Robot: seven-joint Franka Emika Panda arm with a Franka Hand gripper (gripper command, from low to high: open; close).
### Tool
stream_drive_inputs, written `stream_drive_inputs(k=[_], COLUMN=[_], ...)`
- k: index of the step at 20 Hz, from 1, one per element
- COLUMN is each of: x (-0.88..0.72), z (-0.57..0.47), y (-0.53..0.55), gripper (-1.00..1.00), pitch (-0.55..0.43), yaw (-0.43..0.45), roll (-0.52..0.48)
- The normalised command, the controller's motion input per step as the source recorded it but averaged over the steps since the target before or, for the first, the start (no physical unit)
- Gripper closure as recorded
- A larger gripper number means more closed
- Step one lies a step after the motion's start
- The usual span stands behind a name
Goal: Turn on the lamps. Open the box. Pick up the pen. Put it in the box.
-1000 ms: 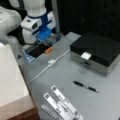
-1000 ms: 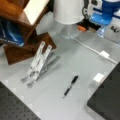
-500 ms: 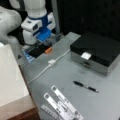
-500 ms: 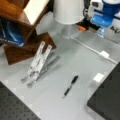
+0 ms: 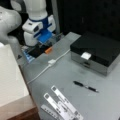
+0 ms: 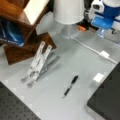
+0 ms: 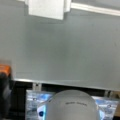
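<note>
The box (image 5: 100,51) (image 6: 107,100) stands shut at a front view's right, black lid down and white tab (image 5: 85,55) on its front. The pen (image 5: 85,86) (image 6: 70,85) lies flat on the grey table, apart from the box. My gripper (image 5: 43,45) (image 6: 102,32), with a blue body, hangs low over the table's far edge, close to a small orange part (image 5: 48,50) (image 6: 81,28). It holds nothing that I can see. The white cylinder is a lamp. In the wrist view the orange part (image 7: 5,68) sits at the left edge.
A white cable with an inline switch (image 5: 52,61) (image 6: 104,54) (image 7: 46,8) crosses the table. A raised folding metal stand is near the pen. A wooden stand (image 6: 25,37) and a white cylinder (image 6: 68,11) stand behind.
</note>
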Motion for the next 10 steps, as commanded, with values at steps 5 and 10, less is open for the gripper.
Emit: stream_drive_inputs(k=[5, 10], x=[-0.15, -0.16], z=[-0.30, -0.33], y=[0.11, 0.17], gripper=[1.00, 1.00], pitch=[-0.130, -0.126], yaw=[-0.054, -0.052], roll=[0.077, 0.063])
